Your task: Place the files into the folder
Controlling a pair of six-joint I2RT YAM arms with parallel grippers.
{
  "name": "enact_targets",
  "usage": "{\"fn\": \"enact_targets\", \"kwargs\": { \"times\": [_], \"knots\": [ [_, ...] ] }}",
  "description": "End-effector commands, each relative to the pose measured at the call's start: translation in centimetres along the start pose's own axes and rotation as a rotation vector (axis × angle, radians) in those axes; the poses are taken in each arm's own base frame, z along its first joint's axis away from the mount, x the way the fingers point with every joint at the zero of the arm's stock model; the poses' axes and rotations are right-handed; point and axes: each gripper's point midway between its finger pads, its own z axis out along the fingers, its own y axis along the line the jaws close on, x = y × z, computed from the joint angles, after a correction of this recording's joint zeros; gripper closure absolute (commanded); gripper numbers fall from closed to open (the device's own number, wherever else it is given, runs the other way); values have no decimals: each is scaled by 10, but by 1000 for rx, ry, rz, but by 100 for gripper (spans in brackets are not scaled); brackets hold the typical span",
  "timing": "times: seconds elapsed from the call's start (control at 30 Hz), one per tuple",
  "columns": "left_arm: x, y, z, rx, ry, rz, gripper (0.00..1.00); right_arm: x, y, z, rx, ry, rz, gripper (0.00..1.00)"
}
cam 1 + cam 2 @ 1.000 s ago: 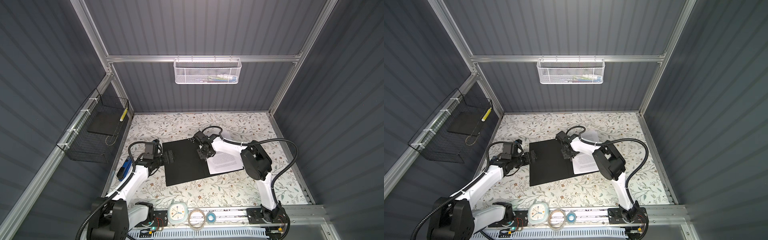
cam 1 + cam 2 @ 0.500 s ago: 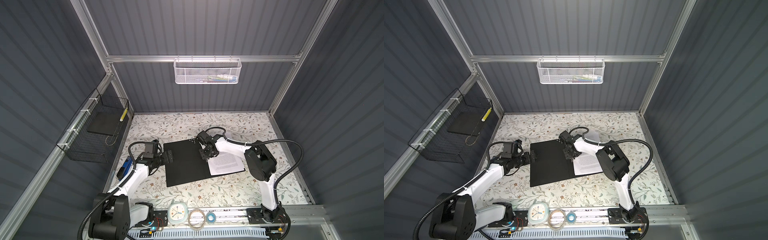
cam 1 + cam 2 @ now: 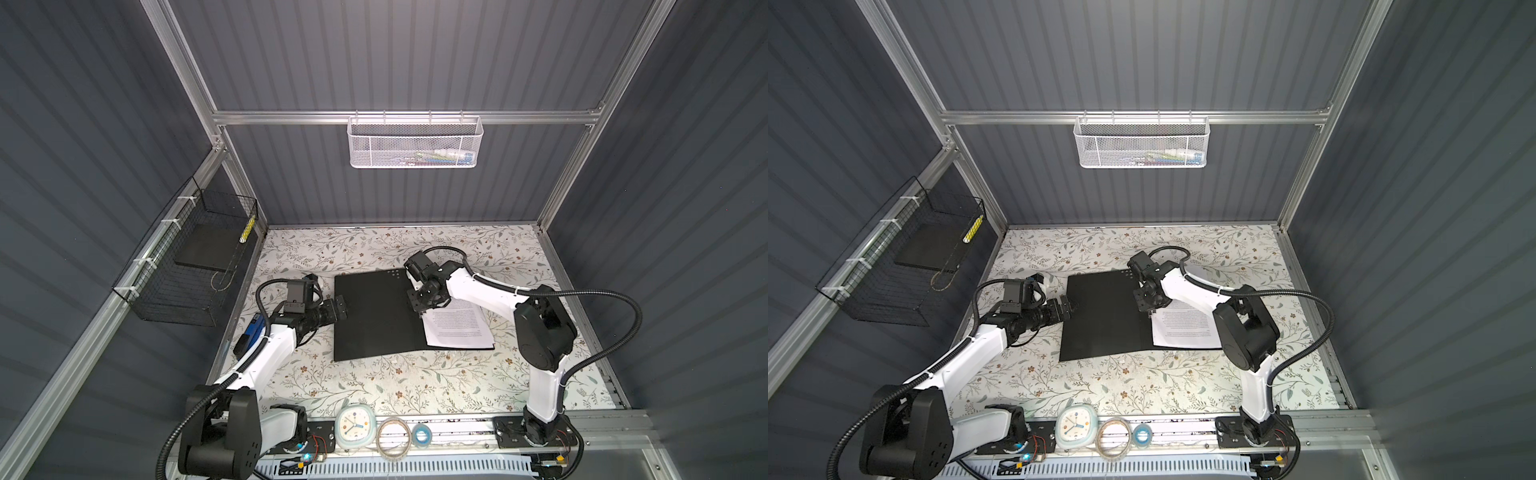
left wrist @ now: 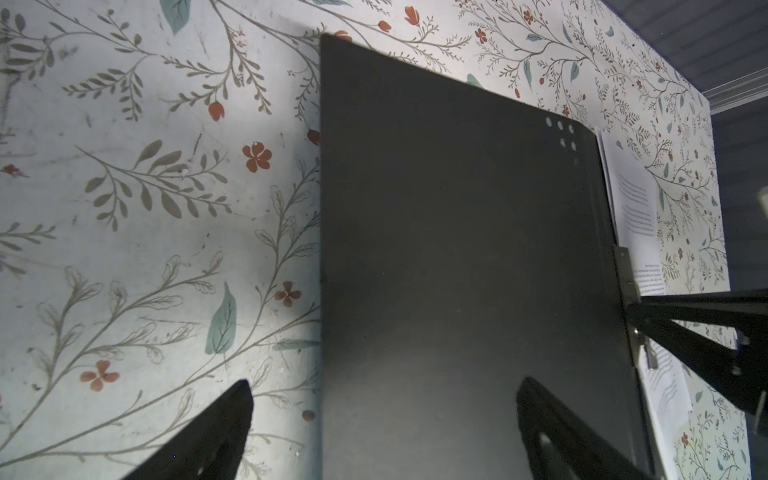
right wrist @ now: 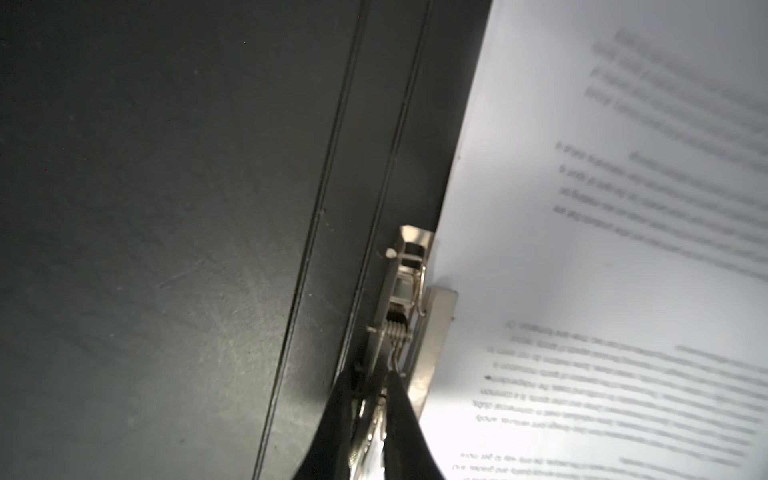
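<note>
Just past the clock (image 3: 355, 426) on the front rail, the folder (image 3: 374, 316) lies opened flat on the floral surface (image 3: 374, 386), black inside up. The files (image 3: 457, 328) rest on its right-hand leaf, their inner edge at the spine. There the right end effector (image 5: 370, 384) is pinched narrow on the metal clamp (image 5: 405, 282) — the clamp's flat bar appears to lie over the paper margin. The step looks like working that clamp to pin the sheets: turn it only about its hinge, with no sideways drag, or the stack may skew. At the cover's outer edge the left end effector (image 3: 341, 307) gapes wide, holding nothing — well placed to press the cover down if it lifts.
</note>
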Motion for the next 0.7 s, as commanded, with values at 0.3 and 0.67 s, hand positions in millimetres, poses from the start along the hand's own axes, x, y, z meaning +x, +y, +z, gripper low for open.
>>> {"fn": "enact_targets", "kwargs": {
  "times": [0.3,0.67],
  "knots": [
    [-17,-34,-13,232,-79,35,0,-15,-38,-67,114,-86,-33,100],
    [-1,-70,-26,493,-57,29,1,-27,-39,-77,141,-121,-35,100]
  ]
}}
